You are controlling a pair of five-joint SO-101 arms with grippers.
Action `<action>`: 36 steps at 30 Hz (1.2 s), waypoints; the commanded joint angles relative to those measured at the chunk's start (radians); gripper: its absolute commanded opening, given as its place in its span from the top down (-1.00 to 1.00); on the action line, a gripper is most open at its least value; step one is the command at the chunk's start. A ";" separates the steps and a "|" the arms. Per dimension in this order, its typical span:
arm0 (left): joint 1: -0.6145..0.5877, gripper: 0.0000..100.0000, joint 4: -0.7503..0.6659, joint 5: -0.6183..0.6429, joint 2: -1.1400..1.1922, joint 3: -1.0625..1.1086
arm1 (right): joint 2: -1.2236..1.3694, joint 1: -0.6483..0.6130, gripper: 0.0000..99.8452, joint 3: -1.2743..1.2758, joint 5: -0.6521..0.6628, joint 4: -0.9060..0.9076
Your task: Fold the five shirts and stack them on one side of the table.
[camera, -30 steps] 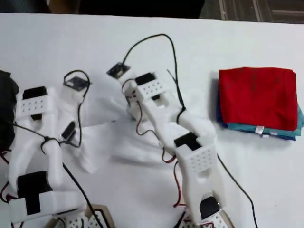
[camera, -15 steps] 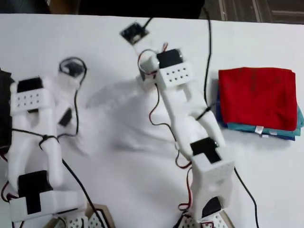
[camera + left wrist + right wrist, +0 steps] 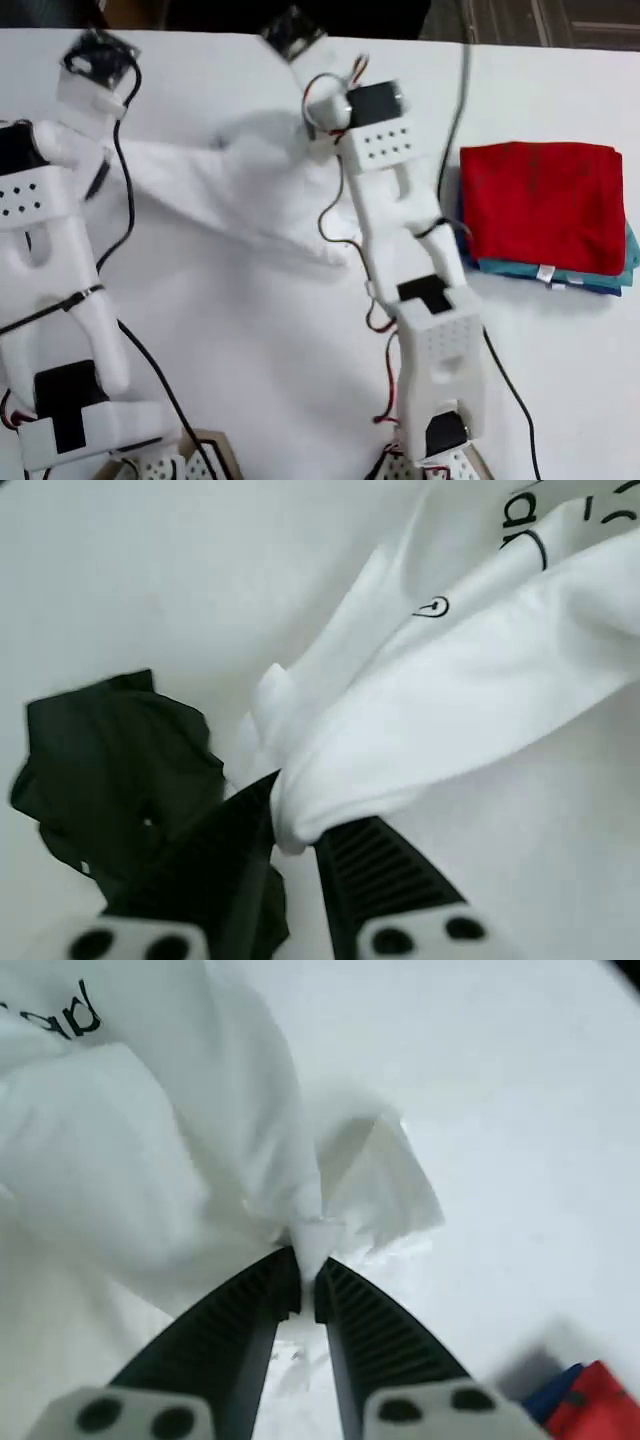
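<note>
Two arms hold one white shirt (image 3: 250,190) between them, and it is stretched across the far half of the white table (image 3: 560,380). The left gripper (image 3: 295,825) has its two black fingers closed on a bunched edge of this shirt, and the cloth comes out of the jaws in thick folds. The right gripper (image 3: 305,1270) is also closed, pinching a small peak of the same shirt at its fingertips. From there the fabric falls away in a loose fold to one side. Some black print (image 3: 520,520) shows on the shirt.

A black shirt (image 3: 110,770) lies crumpled on the table just beside the left gripper, partly behind one finger.

At the right side of the table there is a stack (image 3: 545,210) of folded shirts. A red shirt (image 3: 540,195) lies flat on top, and teal and blue edges show under it. The right arm (image 3: 400,220) lies between the stack and the white shirt, so these two do not touch.
</note>
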 commanded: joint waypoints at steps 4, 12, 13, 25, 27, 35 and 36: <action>0.000 0.95 -0.020 -0.012 -0.009 0.328 | 0.068 -0.068 0.84 -0.046 -0.034 0.162; -0.008 0.95 -0.044 -0.101 -0.014 0.579 | -0.197 -0.174 0.69 0.186 -0.058 0.174; -0.021 0.95 -0.040 -0.114 -0.014 0.588 | -0.242 -0.177 0.69 0.249 -0.077 0.171; -0.189 0.95 0.052 -0.345 -0.011 0.587 | -0.367 -0.120 0.69 0.772 -0.144 -0.012; -0.195 0.95 0.029 -0.345 -0.009 0.588 | -0.381 -0.124 0.69 0.786 -0.144 -0.047; -0.190 0.95 0.015 -0.344 -0.008 0.588 | -0.386 -0.114 0.69 0.783 -0.143 -0.248; -0.190 0.95 0.015 -0.344 -0.008 0.588 | -0.386 -0.111 0.69 0.781 -0.143 -0.275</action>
